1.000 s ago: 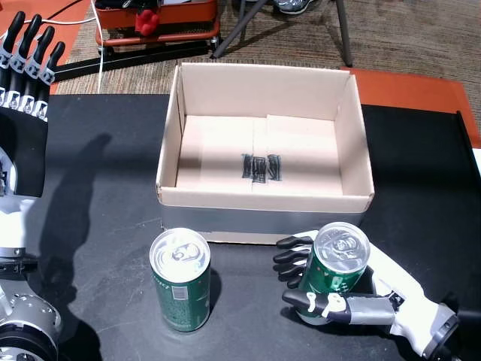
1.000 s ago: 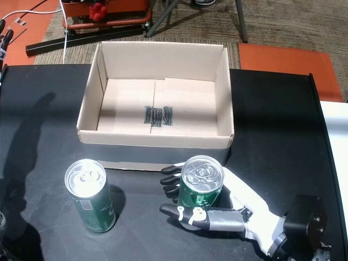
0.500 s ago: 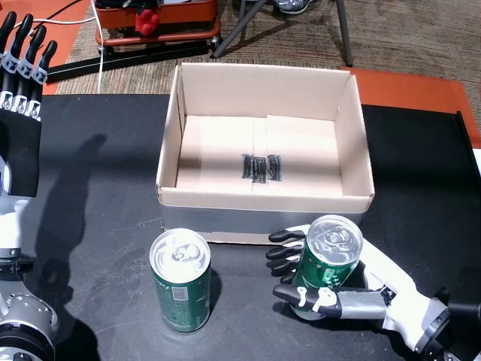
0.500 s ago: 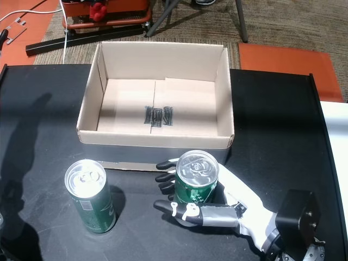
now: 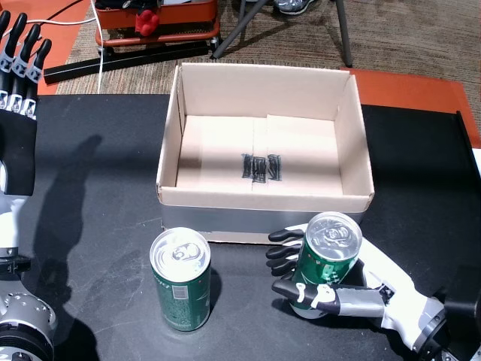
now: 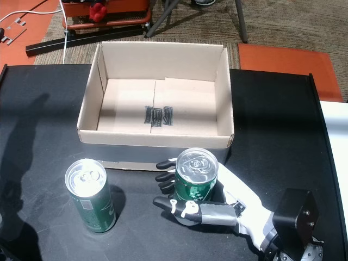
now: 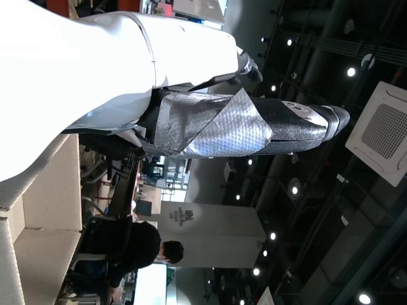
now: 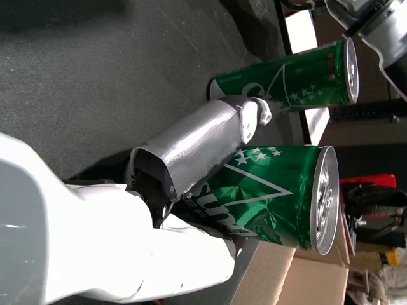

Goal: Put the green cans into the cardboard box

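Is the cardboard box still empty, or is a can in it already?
Empty. The cardboard box shows only its bare floor in both head views; both cans stand outside it.

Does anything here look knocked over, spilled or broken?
Nothing is spilled or broken. The only thing off upright is the green can gripped by the right hand, which leans slightly toward the cardboard box. The other can stands straight on the black table. The box holds no cans.

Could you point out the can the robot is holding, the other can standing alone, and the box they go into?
held green can [image 5: 331, 234], a head view, on its silver top.
free green can [image 5: 179, 256], a head view, on its silver top.
cardboard box [image 6: 154, 141], a head view, on its near wall's rim.
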Robot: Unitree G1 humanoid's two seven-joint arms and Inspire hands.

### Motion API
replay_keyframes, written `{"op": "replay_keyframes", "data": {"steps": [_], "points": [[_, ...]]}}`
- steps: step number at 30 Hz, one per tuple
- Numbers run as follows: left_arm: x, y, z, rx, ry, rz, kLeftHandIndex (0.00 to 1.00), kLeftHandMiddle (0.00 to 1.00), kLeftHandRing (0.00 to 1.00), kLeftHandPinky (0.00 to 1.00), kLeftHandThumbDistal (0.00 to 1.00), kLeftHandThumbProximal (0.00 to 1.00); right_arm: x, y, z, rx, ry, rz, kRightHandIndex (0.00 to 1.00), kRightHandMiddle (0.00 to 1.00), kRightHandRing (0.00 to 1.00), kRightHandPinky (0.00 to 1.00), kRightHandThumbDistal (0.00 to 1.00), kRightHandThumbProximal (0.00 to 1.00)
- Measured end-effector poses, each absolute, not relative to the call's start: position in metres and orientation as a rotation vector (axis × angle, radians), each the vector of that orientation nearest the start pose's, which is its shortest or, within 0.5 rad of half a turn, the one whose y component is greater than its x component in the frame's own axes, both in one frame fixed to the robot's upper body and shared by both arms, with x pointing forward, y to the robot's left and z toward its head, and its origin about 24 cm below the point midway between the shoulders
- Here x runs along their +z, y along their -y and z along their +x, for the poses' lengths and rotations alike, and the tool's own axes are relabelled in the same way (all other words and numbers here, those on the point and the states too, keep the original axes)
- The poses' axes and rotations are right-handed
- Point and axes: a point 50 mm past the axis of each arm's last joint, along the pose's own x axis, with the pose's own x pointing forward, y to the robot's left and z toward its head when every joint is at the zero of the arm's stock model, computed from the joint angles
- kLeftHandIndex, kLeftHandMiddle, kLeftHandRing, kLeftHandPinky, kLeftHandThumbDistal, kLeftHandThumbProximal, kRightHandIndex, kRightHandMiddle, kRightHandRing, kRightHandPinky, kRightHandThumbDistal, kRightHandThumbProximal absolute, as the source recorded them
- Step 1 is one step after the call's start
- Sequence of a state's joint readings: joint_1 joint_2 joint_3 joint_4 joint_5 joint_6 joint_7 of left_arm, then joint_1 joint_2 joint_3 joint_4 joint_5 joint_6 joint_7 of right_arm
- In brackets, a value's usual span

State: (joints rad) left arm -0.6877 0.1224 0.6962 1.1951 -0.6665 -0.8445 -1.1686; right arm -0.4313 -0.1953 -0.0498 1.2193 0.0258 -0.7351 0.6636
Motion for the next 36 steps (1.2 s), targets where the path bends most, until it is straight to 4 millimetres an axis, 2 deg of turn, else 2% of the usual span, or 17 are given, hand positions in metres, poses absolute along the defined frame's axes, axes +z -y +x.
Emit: {"op": "replay_keyframes", "data": {"steps": [2,4,6,11,14,19,27,31,32,35,36], "points": [[0.0594,-0.2294,0.3119,-0.206,0.704,-0.38,1.0,1.0,1.0,1.0,0.78,1.0,-0.0321,0.1709,0.2778,0.607,-0.101,-0.153,0.37,0.38,0.43,0.47,0.69,0.3],[0.0593,-0.2295,0.3119,-0.204,0.703,-0.381,1.0,1.0,1.0,1.0,0.77,1.0,-0.0318,0.1707,0.2786,0.588,-0.098,-0.167,0.3,0.33,0.38,0.44,0.65,0.3],[0.0593,-0.2295,0.312,-0.204,0.703,-0.381,1.0,1.0,1.0,1.0,0.77,1.0,-0.0314,0.1699,0.2795,0.572,-0.095,-0.183,0.3,0.33,0.38,0.44,0.61,0.3],[0.0593,-0.2295,0.3119,-0.204,0.703,-0.381,1.0,1.0,1.0,1.0,0.76,1.0,-0.0311,0.169,0.2799,0.564,-0.09,-0.197,0.31,0.34,0.38,0.42,0.63,0.32],[0.0593,-0.2296,0.312,-0.203,0.703,-0.381,1.0,1.0,1.0,1.0,0.78,1.0,-0.031,0.1689,0.2801,0.556,-0.088,-0.2,0.29,0.32,0.36,0.41,0.65,0.32],[0.0592,-0.2296,0.3121,-0.201,0.702,-0.383,1.0,1.0,1.0,1.0,0.77,1.0,-0.031,0.1688,0.2802,0.552,-0.087,-0.201,0.27,0.31,0.35,0.39,0.67,0.34],[0.0593,-0.2295,0.3123,-0.199,0.699,-0.382,1.0,1.0,1.0,1.0,0.78,1.0,-0.0308,0.169,0.2804,0.541,-0.083,-0.212,0.29,0.32,0.35,0.38,0.71,0.35],[0.0593,-0.2296,0.3125,-0.194,0.698,-0.384,1.0,1.0,1.0,1.0,0.78,1.0,-0.0305,0.1694,0.2806,0.538,-0.081,-0.219,0.28,0.31,0.34,0.39,0.71,0.38],[0.0592,-0.2296,0.3125,-0.193,0.697,-0.384,1.0,1.0,1.0,1.0,0.8,1.0,-0.0301,0.1699,0.2807,0.538,-0.079,-0.227,0.27,0.31,0.34,0.38,0.75,0.41],[0.0593,-0.2295,0.3127,-0.192,0.696,-0.385,1.0,1.0,1.0,1.0,0.8,1.0,-0.0282,0.1728,0.2811,0.544,-0.072,-0.246,0.21,0.3,0.33,0.37,0.75,0.41],[0.0593,-0.2294,0.3128,-0.193,0.695,-0.384,1.0,1.0,1.0,1.0,0.8,1.0,-0.027,0.173,0.2814,0.552,-0.065,-0.246,0.25,0.33,0.34,0.37,0.69,0.36]]}}
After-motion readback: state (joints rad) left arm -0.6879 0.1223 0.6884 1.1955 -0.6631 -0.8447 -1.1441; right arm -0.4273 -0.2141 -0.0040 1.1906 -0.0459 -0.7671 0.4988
